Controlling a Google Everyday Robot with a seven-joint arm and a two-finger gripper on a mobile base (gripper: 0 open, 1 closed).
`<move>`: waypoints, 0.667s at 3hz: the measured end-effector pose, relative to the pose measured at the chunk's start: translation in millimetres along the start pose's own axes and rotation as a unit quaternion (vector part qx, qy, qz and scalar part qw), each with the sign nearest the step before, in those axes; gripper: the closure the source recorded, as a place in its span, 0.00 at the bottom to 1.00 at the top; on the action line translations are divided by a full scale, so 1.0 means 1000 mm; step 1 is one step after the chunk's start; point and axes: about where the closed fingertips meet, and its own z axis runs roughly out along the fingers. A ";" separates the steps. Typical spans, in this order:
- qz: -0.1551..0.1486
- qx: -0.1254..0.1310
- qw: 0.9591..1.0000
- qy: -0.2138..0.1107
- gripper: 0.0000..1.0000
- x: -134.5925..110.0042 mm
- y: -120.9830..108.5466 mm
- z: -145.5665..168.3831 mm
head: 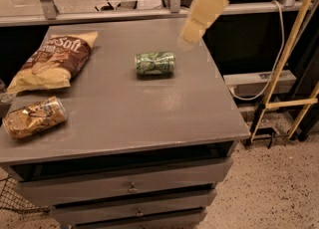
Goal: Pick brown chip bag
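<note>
The brown chip bag (55,61) lies flat at the back left of the grey cabinet top (124,108). It has a dark brown middle with white "Soft" lettering and pale yellow ends. My gripper (189,34) is tan. It hangs in the air above the back right part of the top, angled down and to the left. It is just right of a green patterned can (155,63) and far to the right of the bag. It holds nothing that I can see.
A shiny gold-brown can (34,117) lies on its side at the front left, below the bag. Drawers (132,188) are under the top. A yellow frame (284,73) and a white cable (279,39) stand to the right, over speckled floor.
</note>
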 end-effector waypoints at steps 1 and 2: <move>-0.002 0.008 1.000 -0.013 0.00 -0.011 -0.005 -0.001; -0.003 0.013 1.000 -0.025 0.00 -0.018 -0.010 0.002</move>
